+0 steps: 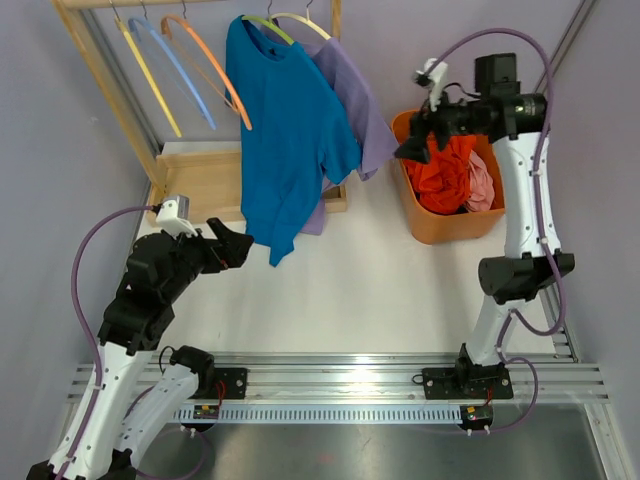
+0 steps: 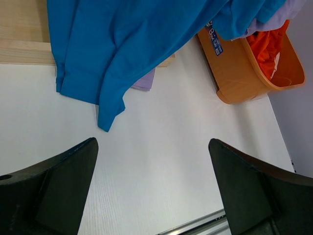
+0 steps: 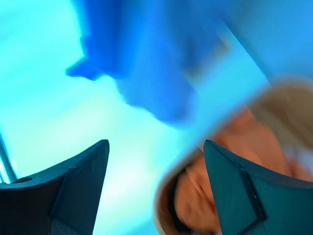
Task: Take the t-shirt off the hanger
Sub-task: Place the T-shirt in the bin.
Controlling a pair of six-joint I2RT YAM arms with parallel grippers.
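Blue t-shirt is not off yet: it hangs upper centre in the top view, collar on the yellow-green hanger, body draped down and skewed to lower left, so its hem corner reaches the bench. A lavender shirt hangs right behind it and partly under it, which means we'd likely have to pull only the front layer. Both hang from the wooden rack, with three spare hangers at upper left.

Left hand sits low at centre left, just beside that hem corner, pointing at it. Jaws are spread wide with nothing between them (its wrist view shows only bare bench in the gap). We judge it's set up to pinch the hem.

Right hand is at upper right, arm folded high, over the left rim of the orange basket holding red clothes. Its wrist view is blurred, but the fingers stand well apart and hold nothing.
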